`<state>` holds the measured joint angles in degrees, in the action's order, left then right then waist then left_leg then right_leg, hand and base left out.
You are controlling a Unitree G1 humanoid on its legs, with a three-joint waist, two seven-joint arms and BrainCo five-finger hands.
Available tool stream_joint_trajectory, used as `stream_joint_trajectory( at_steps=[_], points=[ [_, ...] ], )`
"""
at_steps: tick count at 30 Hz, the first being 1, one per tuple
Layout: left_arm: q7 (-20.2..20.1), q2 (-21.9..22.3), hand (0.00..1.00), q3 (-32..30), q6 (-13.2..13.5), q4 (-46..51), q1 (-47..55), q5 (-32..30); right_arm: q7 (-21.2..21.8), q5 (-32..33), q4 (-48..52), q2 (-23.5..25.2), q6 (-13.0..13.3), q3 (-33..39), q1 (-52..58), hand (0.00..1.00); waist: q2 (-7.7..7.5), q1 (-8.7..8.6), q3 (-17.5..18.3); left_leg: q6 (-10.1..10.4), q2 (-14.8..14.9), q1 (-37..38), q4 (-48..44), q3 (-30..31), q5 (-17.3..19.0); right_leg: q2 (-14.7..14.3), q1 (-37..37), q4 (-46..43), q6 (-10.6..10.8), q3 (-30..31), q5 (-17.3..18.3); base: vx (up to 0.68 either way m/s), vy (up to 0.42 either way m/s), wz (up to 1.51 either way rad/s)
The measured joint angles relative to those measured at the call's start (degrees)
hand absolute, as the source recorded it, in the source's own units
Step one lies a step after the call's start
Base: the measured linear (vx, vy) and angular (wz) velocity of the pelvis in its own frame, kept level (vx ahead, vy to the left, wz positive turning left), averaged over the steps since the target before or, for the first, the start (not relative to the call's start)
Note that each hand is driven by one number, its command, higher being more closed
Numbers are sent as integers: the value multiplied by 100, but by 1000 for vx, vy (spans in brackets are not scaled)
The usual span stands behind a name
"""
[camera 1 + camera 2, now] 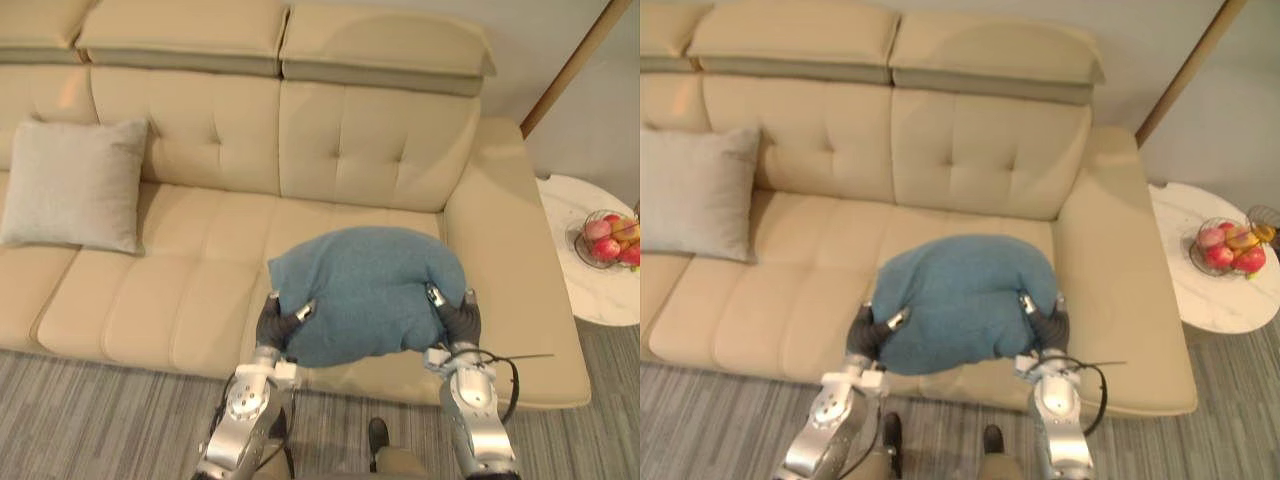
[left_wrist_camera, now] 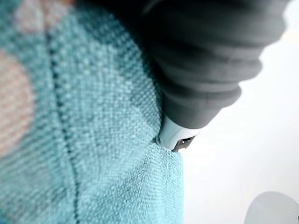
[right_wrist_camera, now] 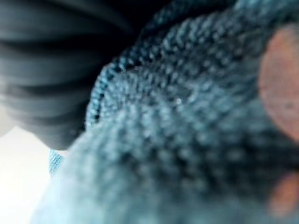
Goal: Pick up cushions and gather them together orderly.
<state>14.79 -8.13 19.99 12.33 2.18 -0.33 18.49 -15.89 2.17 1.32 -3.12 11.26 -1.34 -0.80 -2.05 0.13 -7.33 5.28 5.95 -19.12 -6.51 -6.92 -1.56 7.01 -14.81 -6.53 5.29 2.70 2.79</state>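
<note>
A blue knitted cushion [image 1: 368, 290] bulges between my two hands above the right part of the beige sofa [image 1: 210, 130]. My left hand [image 1: 277, 323] pinches its lower left corner, thumb on top. At the lower right edge my right hand [image 1: 455, 318] grips it the same way. Blue knit fabric [image 2: 84, 140] presses right against the left wrist camera, and the cushion's weave [image 3: 187, 140] lies just as close in the right wrist view. A light grey cushion [image 1: 75, 185] leans upright against the sofa back at the far left.
A round white side table [image 1: 590, 255] stands to the right of the sofa and carries a wire bowl of fruit [image 1: 608, 240]. A wooden pole [image 1: 575, 65] slants up behind it. Grey striped carpet [image 1: 90, 420] runs along the sofa's front edge.
</note>
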Motion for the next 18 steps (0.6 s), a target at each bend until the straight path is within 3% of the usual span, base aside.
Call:
stream_joint_trajectory(
  at_steps=[6, 9, 10, 12, 17, 18],
  points=[
    [761, -198, 100, -166, 151, -275, -2385, -45, -723, -12, -430, -539, -5, 145, -2217, 100, 39, 57, -286, -26, 45, -851, -21, -6, -284, -45, -1020, -350, 57, 42, -127, -124, -12, -4],
    [1008, -724, 100, -240, 327, -1535, -4579, -42, -1026, -122, -1701, -1081, -17, 280, -4310, 100, 118, 44, -706, -65, 25, -1034, 388, -6, -715, -60, -1366, -270, 97, 70, -357, -128, -9, -2],
    [1024, -797, 100, -261, 334, -1700, -4873, -40, -1059, -142, -1883, -1146, -22, 295, -4612, 100, 142, 36, -783, -68, 21, -1066, 457, -5, -783, -62, -1418, -241, 101, 69, -401, -120, -5, -2],
    [1100, -1145, 100, -384, 361, -2483, -6228, -39, -1187, -218, -2722, -1393, -38, 318, -6007, 100, 275, -2, -1173, -98, 15, -1231, 872, -6, -1139, -84, -1654, 17, 133, 67, -667, -116, 7, -3],
    [1103, -1344, 100, -539, 363, -4183, -7959, -38, -1237, -199, -4560, -1541, -58, 339, -7901, 100, 461, -106, -1586, -154, -52, -1665, 1193, 96, -1480, -33, -2047, 311, 209, 0, -932, -34, 18, 6],
    [1097, -1355, 0, -539, 360, -4520, -8198, -38, -1233, -172, -4952, -1541, -60, 334, -8195, 0, 469, -109, -1610, -149, -65, -1796, 1238, 103, -1517, -17, -2141, 440, 228, -4, -1013, 0, 0, 0]
  ],
)
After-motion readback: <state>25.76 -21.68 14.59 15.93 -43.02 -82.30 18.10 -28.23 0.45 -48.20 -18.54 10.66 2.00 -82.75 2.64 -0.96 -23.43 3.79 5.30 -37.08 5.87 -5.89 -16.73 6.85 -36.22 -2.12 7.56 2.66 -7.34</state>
